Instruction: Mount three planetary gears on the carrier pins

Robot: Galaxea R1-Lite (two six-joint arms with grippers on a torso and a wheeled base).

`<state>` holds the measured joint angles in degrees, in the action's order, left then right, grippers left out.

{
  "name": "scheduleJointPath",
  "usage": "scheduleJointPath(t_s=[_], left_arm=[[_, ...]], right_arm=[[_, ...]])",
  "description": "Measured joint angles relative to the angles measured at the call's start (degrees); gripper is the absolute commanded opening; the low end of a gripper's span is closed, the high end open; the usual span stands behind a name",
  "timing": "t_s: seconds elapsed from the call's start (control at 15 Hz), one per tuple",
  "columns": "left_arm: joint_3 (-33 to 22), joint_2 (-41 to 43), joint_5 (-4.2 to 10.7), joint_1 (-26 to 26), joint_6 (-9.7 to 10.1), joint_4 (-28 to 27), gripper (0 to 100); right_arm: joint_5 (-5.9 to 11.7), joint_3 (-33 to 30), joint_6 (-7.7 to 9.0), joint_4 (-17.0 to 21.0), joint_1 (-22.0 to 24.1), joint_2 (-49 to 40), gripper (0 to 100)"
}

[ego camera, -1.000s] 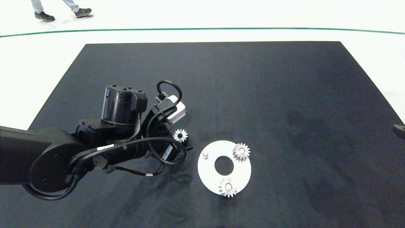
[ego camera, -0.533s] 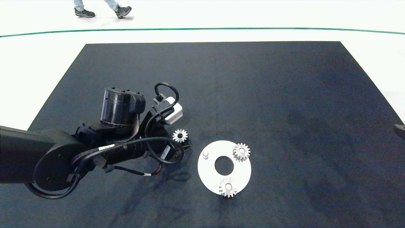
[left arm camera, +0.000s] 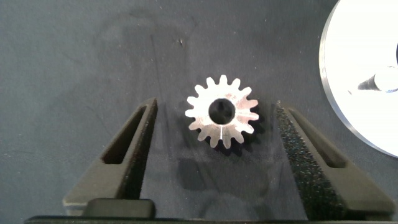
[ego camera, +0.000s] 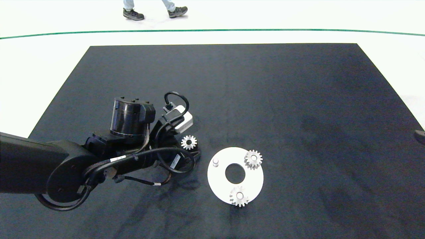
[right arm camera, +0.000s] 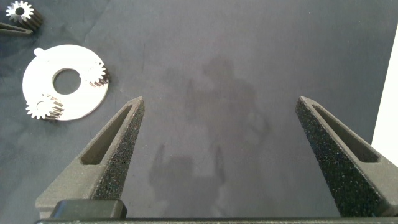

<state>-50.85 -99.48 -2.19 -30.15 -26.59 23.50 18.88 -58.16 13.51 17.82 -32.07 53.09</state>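
A loose planetary gear (ego camera: 189, 142) lies flat on the black mat just left of the white disc (ego camera: 219, 181). My left gripper (left arm camera: 219, 112) stands open around that gear (left arm camera: 222, 118), one finger on each side, with a gap to both. Two more planetary gears (ego camera: 253, 159) (ego camera: 238, 196) sit on carrier pins of the disc. The third carrier pin (ego camera: 215, 162) stands bare at the disc's left side, and shows in the left wrist view too (left arm camera: 384, 83). My right gripper (right arm camera: 221, 106) is open and far to the right, over bare mat.
The black mat (ego camera: 265, 93) covers the table, with white floor and a green line beyond it. A person's shoes (ego camera: 133, 15) show at the top edge. The right arm's tip (ego camera: 419, 136) just peeks in at the right edge.
My left arm has shifted slightly, its wrist sinking a little toward the loose gear. The gear and disc have not moved. The person's feet have walked to the right.
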Motion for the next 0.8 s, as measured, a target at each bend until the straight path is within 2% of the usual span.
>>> scheduleJointPath(t_s=[0.47,0.8], left_arm=[[0.4,-0.22,0.0,0.0,-0.63,0.06,57],[0.74,-0.17,0.0,0.07,-0.65,0.06,46]], right_arm=[[-0.01,0.43,-0.11,0.11,0.02,0.21,100],[-0.09,4.23,-0.78,0.39,0.02,0.71,100]])
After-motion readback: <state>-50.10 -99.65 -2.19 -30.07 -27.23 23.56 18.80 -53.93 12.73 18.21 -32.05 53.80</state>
